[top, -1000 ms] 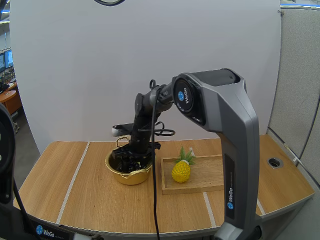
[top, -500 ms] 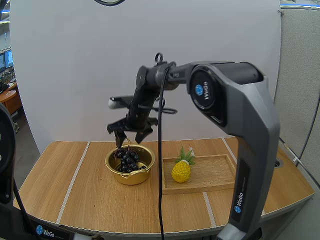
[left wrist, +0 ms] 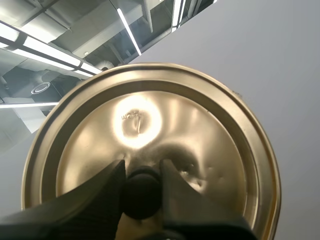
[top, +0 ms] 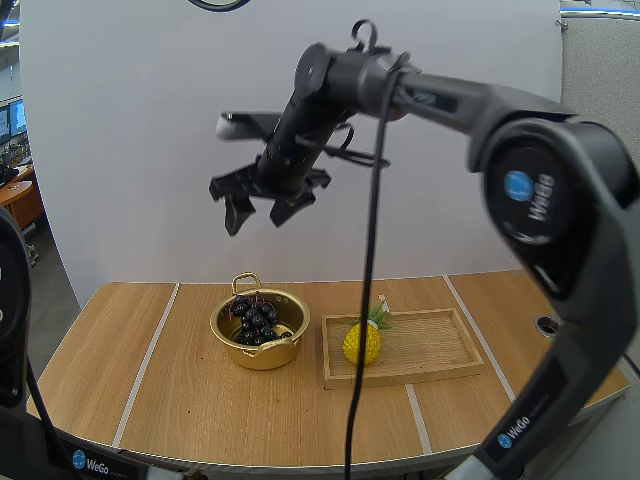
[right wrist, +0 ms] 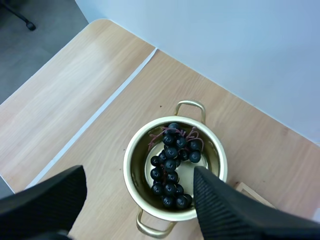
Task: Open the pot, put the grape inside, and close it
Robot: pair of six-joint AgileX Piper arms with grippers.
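The gold pot [top: 262,352] stands uncovered on the table, and a dark bunch of grapes [top: 255,320] lies inside it. My right gripper [top: 256,220] hangs open high above the pot, holding nothing. From the right wrist, the pot [right wrist: 160,216] and the grapes [right wrist: 172,165] sit far below my open right gripper [right wrist: 137,175], between its spread fingers. My left gripper [left wrist: 141,172] is shut on the black knob [left wrist: 142,192] of the gold lid [left wrist: 200,130], which it holds up in the air.
A wooden tray [top: 440,340] lies right of the pot with a yellow toy pineapple [top: 362,340] at its left end. The wooden table [top: 180,400] has bare surface left of and in front of the pot.
My right gripper rose from inside the pot to well above it, leaving the grapes in the pot, its fingers now open and empty.
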